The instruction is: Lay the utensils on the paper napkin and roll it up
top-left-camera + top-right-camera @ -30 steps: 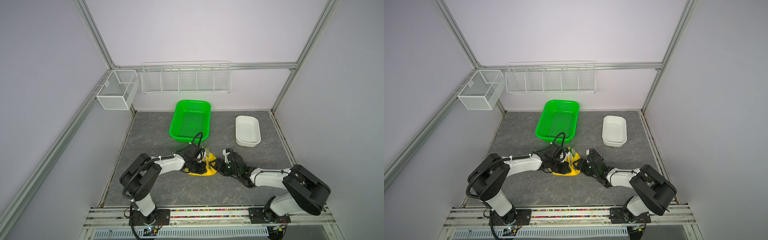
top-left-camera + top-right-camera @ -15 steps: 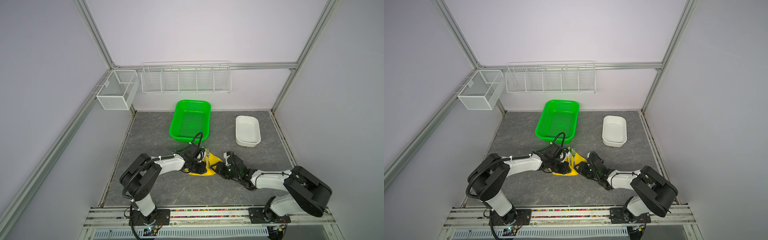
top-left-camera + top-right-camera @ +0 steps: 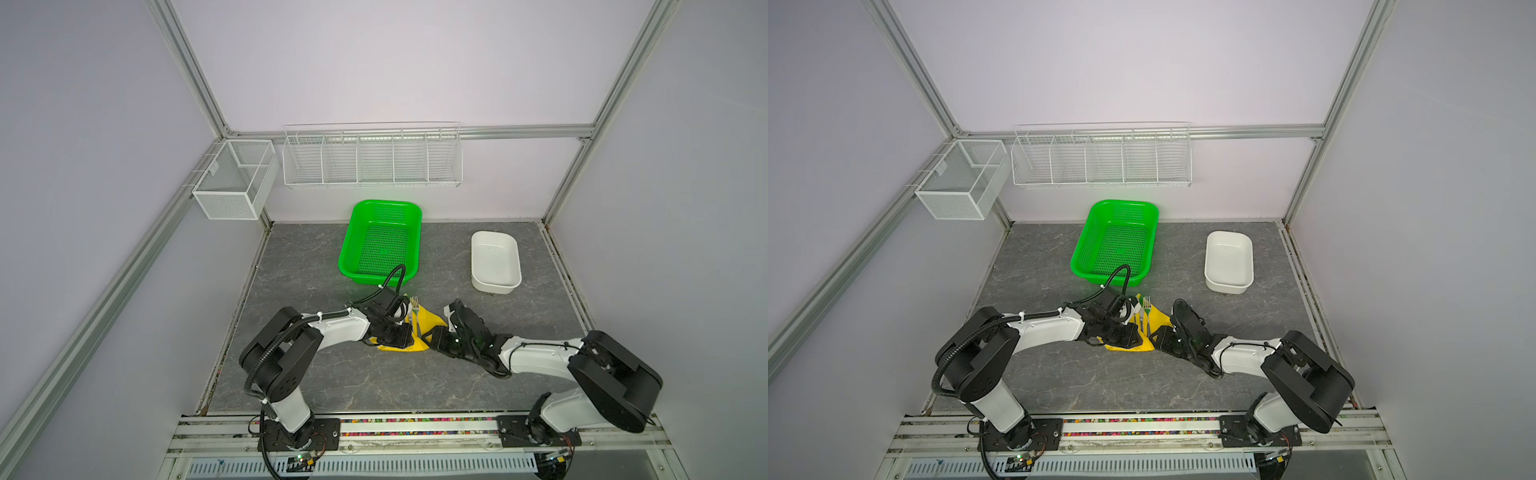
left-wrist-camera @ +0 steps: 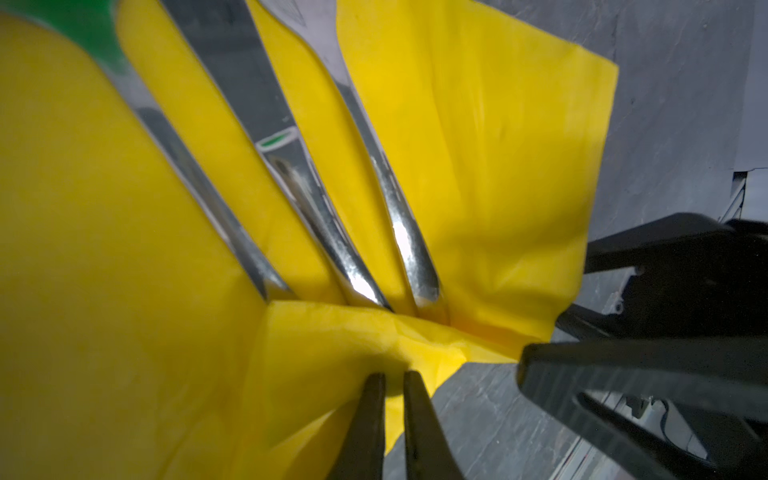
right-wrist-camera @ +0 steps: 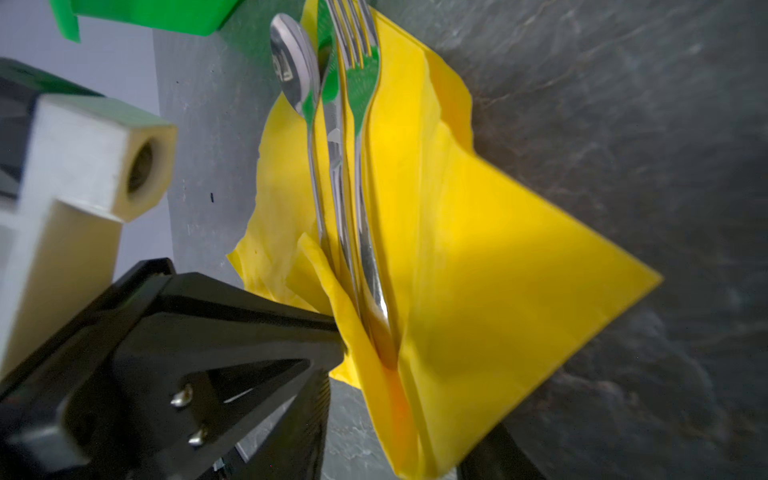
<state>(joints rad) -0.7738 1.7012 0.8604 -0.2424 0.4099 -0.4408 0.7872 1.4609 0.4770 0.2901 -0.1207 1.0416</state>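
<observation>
Utensils lie bunched on the paper napkin, so the rolling step seems in hand. The left gripper pinches its folded edge; the right gripper stands parted around a corner and likely must clamp next.

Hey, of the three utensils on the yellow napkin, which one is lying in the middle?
The knife, flanked by the spoon and the fork.

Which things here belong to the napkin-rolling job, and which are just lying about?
Job: paper napkin, fork, knife, spoon.
Lying about: green basket, white tub, wire rack, mesh box.
</observation>
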